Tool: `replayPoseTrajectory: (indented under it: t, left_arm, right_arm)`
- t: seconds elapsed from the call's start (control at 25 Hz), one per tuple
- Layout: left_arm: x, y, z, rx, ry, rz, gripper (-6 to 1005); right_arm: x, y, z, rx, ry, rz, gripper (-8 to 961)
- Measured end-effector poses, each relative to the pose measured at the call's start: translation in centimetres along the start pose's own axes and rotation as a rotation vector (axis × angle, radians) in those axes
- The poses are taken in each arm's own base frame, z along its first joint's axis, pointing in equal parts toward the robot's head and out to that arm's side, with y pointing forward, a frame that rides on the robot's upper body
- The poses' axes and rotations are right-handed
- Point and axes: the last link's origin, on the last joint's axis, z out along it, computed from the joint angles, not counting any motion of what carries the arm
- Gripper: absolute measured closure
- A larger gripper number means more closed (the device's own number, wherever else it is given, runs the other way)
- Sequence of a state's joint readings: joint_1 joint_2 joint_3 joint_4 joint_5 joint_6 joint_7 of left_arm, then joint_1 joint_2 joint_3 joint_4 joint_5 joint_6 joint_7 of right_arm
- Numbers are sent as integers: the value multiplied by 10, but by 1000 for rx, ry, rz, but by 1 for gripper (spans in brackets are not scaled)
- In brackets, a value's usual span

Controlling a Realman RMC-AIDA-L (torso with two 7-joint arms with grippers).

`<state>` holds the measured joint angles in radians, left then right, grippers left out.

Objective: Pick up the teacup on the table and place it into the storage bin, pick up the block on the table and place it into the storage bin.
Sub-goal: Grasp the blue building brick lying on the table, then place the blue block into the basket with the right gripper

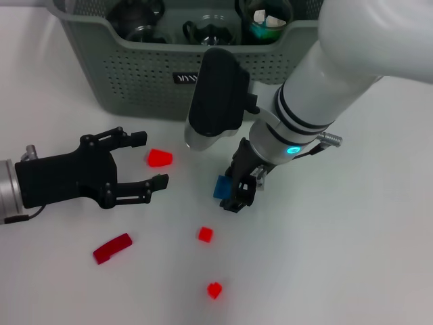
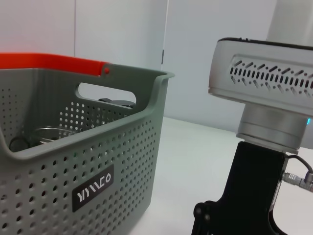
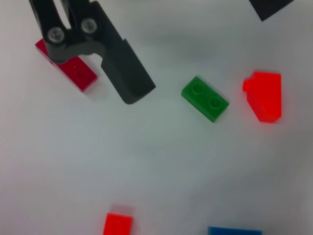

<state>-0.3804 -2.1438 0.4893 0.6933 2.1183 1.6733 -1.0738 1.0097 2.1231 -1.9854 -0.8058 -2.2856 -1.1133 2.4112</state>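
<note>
Head view: one grey-green perforated plastic storage bin [image 1: 135,64] is sitting at the top of the frame, its black label [image 1: 185,78] too small to read. Four red blocks are lying on the white worktop [image 1: 352,257]; one blue block [image 1: 222,186] is sitting at centre, between the right gripper [image 1: 238,192] fingers, which are standing around it. The left gripper [image 1: 150,160], at left, is hovering with fingers apart.

Left wrist view: the label [image 2: 93,188] is showing stylised white lettering I cannot read.

Right wrist view: three red blocks, one green two-stud brick [image 3: 205,98] and one blue edge are showing.
</note>
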Motion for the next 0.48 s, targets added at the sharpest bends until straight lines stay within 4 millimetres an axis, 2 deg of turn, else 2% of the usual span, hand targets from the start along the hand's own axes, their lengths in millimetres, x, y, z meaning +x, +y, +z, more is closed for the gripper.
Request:
replayPoseTrajectory:
  t: [0.16,0.4,0.48]
  left_arm:
    - [0,0,0,0,0,0,112]
    - [0,0,0,2,0,0,111]
    - [0,-1,-1,2,0,1,111]
  right_arm:
    - [0,1,2,6,5,2,355]
    - [-4,-2,-4,15,-3,25,530]
    - [-8,-3,-11,5,-18,32,525]
